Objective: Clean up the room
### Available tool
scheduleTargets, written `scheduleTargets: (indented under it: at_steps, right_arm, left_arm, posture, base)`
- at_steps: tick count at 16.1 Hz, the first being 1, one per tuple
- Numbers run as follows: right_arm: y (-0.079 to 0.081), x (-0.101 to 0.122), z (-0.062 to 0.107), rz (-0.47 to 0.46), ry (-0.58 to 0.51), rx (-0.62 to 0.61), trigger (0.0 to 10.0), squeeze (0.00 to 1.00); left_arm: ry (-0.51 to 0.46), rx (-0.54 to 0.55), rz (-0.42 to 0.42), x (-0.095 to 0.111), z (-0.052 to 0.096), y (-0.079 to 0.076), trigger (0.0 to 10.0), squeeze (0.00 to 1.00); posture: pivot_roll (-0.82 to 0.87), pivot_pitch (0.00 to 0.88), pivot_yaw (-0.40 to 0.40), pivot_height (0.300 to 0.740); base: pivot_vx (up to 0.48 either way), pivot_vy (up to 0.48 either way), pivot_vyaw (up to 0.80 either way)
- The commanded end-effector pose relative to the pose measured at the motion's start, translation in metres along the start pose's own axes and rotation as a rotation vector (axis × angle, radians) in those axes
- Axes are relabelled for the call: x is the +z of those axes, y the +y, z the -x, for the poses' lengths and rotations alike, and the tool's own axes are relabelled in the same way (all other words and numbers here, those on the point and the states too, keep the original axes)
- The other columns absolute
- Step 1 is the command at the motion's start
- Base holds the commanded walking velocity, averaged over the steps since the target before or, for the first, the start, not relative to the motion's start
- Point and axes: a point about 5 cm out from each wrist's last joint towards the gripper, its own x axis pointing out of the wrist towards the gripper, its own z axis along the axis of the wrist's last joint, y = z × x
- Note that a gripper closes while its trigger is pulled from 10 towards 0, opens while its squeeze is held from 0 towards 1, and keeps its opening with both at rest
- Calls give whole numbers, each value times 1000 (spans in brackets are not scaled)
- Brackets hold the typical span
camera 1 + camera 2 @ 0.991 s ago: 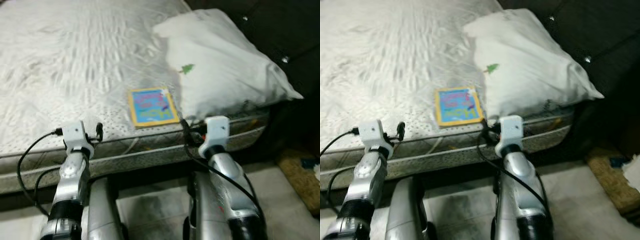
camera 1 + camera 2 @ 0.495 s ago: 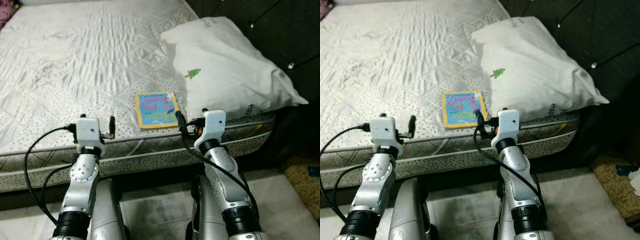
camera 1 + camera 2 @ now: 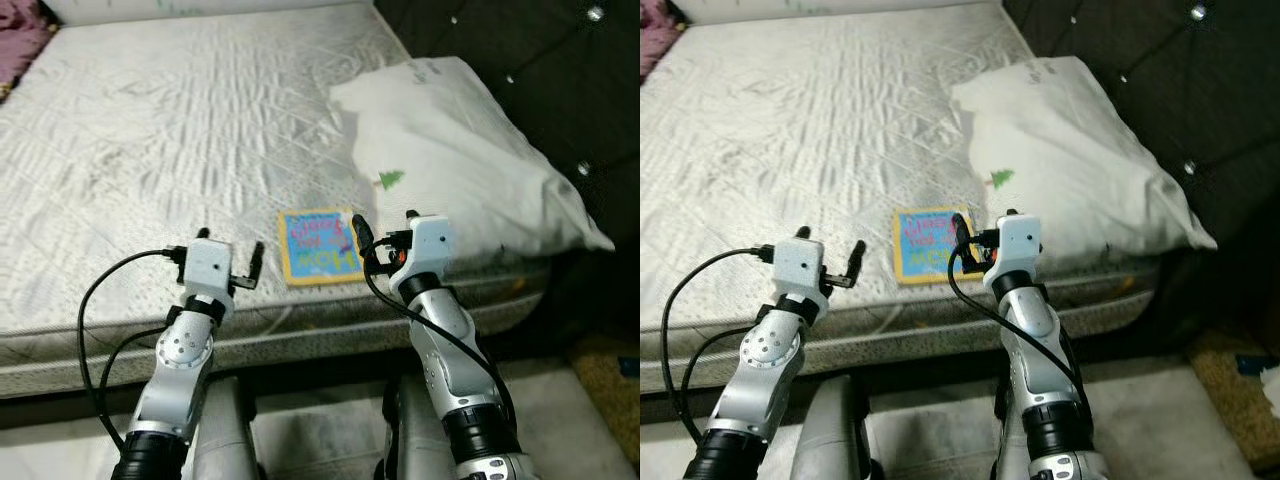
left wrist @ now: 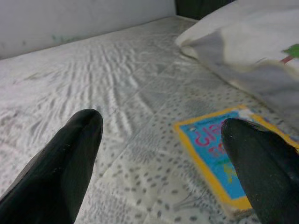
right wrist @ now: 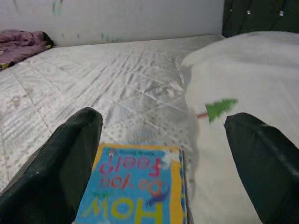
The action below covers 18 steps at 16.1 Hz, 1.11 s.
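Before the robot lies a bare quilted mattress, pale grey with a dotted band along its near edge. At its right end, against a dark tufted headboard, rests a big white pillow printed with a small green tree. A purple cloth sits bunched at the far left corner of the mattress. Flat on the mattress, near its front edge and just beside the pillow's near corner, lies a thin book with a yellow border and a blue cover with coloured letters.

Both silver arms reach forward over the mattress edge. The right gripper hovers well above the book's near edge, its two black fingers spread wide apart with nothing between them, the book showing in the gap. The left gripper hovers over the dotted band to the left of the book, fingers likewise spread and empty, apart from the book.
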Motion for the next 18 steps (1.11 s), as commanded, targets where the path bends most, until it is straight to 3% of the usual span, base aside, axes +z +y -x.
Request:
scheduleTargets:
  at_steps: [1, 5, 7, 9, 12, 13, 14, 18]
  right_arm:
    - [1, -1, -1, -4, 2, 5, 10000, 0]
    - [-2, -7, 4, 6, 19, -9, 10000, 0]
    - [-5, -10, 8, 21, 29, -29, 10000, 0]
    - [-6, -12, 11, 19, 38, -48, 10000, 0]
    - [-9, -16, 12, 30, 60, -67, 10000, 0]
    - [-10, -17, 12, 34, 68, -73, 10000, 0]
    - [-9, -17, 13, 32, 60, -57, 10000, 0]
    - [-7, -13, 14, 74, 41, -34, 10000, 0]
  left_arm:
    - [9, -35, -21, 0, 4, -2, 10000, 0]
    - [24, -57, -66, 1, 1, -8, 10000, 0]
    - [-51, -90, -71, 10, 1, -8, 10000, 0]
    - [-82, -63, -112, 12, 0, 0, 10000, 0]
    - [-54, 69, -170, 7, 0, 18, 10000, 0]
    - [-37, 117, -170, 4, 0, 24, 10000, 0]
    - [42, 164, -68, -7, 0, 30, 10000, 0]
    - [15, 74, -31, -4, 1, 19, 10000, 0]
  posture:
    - [67, 0, 36, 658]
    - [70, 0, 23, 702]
    - [61, 0, 31, 731]
    - [57, 0, 36, 740]
    - [55, 0, 30, 740]
    - [60, 0, 25, 740]
    - [61, 0, 22, 740]
    - [57, 0, 22, 740]
  base:
    - [0, 0, 0]
    - [0, 0, 0]
    - [0, 0, 0]
    - [0, 0, 0]
    - [0, 0, 0]
    - [0, 0, 0]
    - [0, 0, 0]
    - [0, 0, 0]
